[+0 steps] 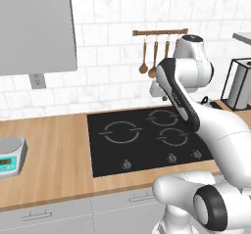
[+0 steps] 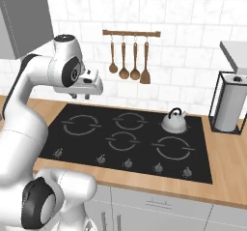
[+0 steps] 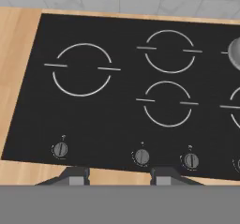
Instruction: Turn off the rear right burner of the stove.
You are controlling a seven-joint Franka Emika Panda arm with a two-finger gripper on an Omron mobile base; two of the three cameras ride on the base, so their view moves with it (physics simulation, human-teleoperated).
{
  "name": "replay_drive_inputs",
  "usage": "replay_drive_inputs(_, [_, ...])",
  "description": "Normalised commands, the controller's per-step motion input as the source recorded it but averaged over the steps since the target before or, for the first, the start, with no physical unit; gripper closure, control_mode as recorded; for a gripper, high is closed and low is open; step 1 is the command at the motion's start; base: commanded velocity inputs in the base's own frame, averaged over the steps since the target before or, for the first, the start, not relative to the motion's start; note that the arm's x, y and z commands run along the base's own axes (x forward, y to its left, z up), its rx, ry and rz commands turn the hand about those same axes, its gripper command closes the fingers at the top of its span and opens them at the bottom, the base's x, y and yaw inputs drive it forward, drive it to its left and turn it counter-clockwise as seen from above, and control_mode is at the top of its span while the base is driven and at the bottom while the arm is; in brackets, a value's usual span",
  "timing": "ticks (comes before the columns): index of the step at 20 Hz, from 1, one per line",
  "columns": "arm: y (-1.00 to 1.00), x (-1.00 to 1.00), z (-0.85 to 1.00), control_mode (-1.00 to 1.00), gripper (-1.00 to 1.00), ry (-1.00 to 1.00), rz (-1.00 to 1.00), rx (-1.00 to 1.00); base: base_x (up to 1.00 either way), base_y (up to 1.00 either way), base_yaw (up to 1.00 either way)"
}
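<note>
The stove [image 2: 144, 151] is a glossy black glass cooktop [image 1: 105, 154] set into a wooden counter, with grey broken-ring burner marks and a row of small dark knobs [image 2: 128, 163] along its front edge. A silver kettle [image 2: 174, 121] stands on the rear right burner. My gripper [image 2: 82, 97] hangs high above the stove's left front part, pointing down, clear of the glass. In the hand view the gripper [image 3: 119, 175] is open with nothing between its fingertips [image 3: 75, 175], and the knobs [image 3: 141, 156] lie just above them. The kettle's edge [image 3: 235, 54] shows at the right border.
A digital scale [image 1: 10, 162] sits on the counter left of the stove. Wooden utensils hang from a rail [image 2: 131, 33] on the tiled wall. A paper towel holder [image 2: 226, 104] stands at the right. A grey wall cabinet [image 1: 37, 27] hangs at upper left.
</note>
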Motion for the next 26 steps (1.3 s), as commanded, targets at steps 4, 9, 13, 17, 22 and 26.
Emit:
replay_drive_inputs(4, [-0.19, -0.16, 0.00, -1.00, -1.00, 0.00, 0.00, 0.00, 0.00, 0.00, 0.00])
replay_drive_inputs(9, [-0.52, -0.22, 0.00, -1.00, -1.00, 0.00, -0.01, 0.00, 0.00, 0.00, 0.00])
replay_drive_inputs(13, [-0.52, -0.18, 0.00, -1.00, -1.00, 0.00, -0.03, 0.00, 0.00, 0.00, 0.00])
replay_drive_inputs(17, [-0.44, -0.17, 0.00, -1.00, -1.00, 0.00, -0.01, 0.00, 0.00, 0.00, 0.00])
replay_drive_inputs(22, [-0.43, -0.19, 0.00, -1.00, -1.00, 0.00, -0.01, 0.00, 0.00, 0.00, 0.00])
replay_drive_inputs(26, [-0.42, -0.16, 0.00, -1.00, -1.00, 0.00, 0.00, 0.00, 0.00, 0.00, 0.00])
